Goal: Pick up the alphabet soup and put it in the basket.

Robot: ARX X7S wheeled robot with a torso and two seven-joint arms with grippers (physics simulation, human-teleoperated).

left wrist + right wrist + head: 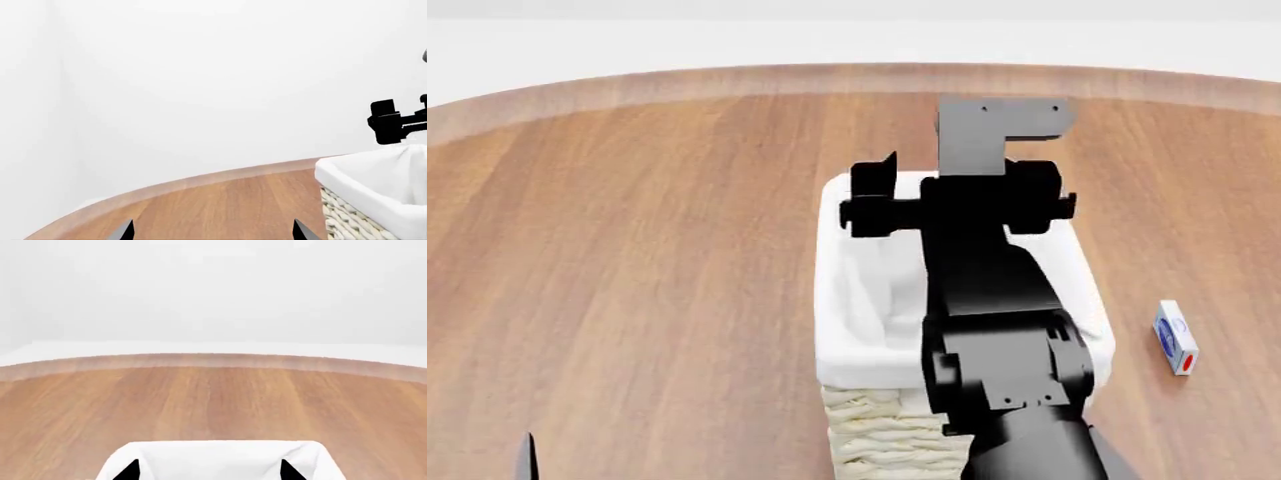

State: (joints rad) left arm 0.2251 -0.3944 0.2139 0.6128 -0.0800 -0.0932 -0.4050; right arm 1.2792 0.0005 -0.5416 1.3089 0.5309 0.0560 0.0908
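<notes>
In the head view the basket (868, 300) stands at the centre of the frame on the wooden worktop (627, 250), its white liner (861, 330) folded over the rim and the woven wicker wall showing at the lower middle. The black right arm (994, 330) rises from the bottom edge and reaches over the basket, covering most of its inside. The right hand (961, 205) hangs over the basket's far end, near the top centre of the frame. In the right wrist view its two dark fingertips (130, 471) show at the bottom edge, spread apart with nothing between them, so the hand is released; the liner's white rim (220, 455) lies just under them.

The soup can is not visible in any view; the arm hides much of the basket's inside, so whether it lies there cannot be told.

A small white box (1176, 337) with blue and red marks lies on the worktop at the right of the head view, apart from the basket.

In the left wrist view the left hand (212, 231) shows only two dark fingertips at the bottom edge, parted and empty, over bare wood. The basket's corner (373, 195) sits at the lower right, and part of the right hand (390, 122) hangs above it at the right edge.
</notes>
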